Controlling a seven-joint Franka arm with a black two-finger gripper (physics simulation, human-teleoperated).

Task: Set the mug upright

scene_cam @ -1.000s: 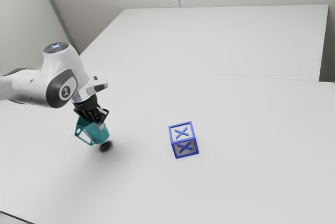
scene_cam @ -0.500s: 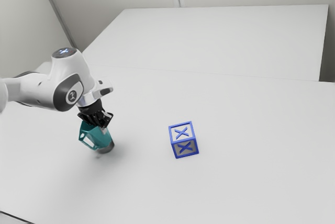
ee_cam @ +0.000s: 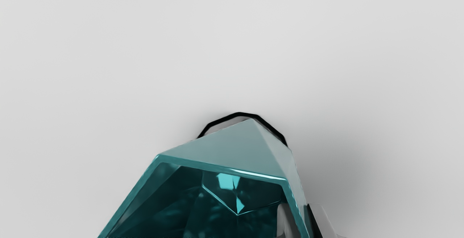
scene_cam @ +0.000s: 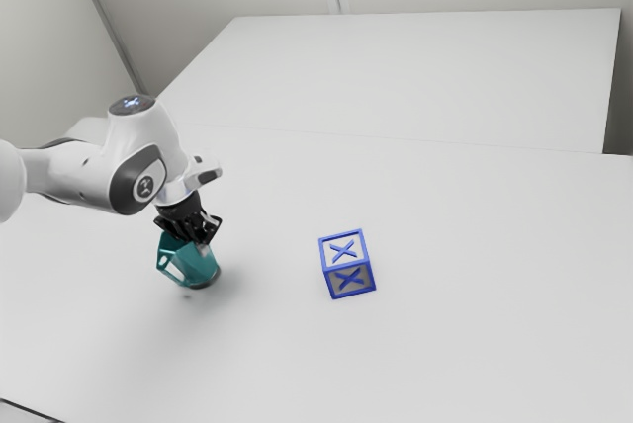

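1. Teal mug (scene_cam: 197, 264): it is over the tabletop (scene_cam: 475, 275), between the far edge and the bit of edge at the exterior view's lower left corner. It leans, with its open top tipped toward the exterior view's left.
2. The black hand (scene_cam: 202, 242) is pinching the mug's wall, one finger inside and one outside.
3. Just now, the hand and mug moved down and a little toward the exterior view's right. The mug leans less, and the dark patch (scene_cam: 207, 282) is now right by its bottom.
4. That looks good for the job: the mug leans less, but still clearly. I can't tell if its bottom touches down.
5. The blue-edged block (scene_cam: 347, 265) stayed put, well apart.
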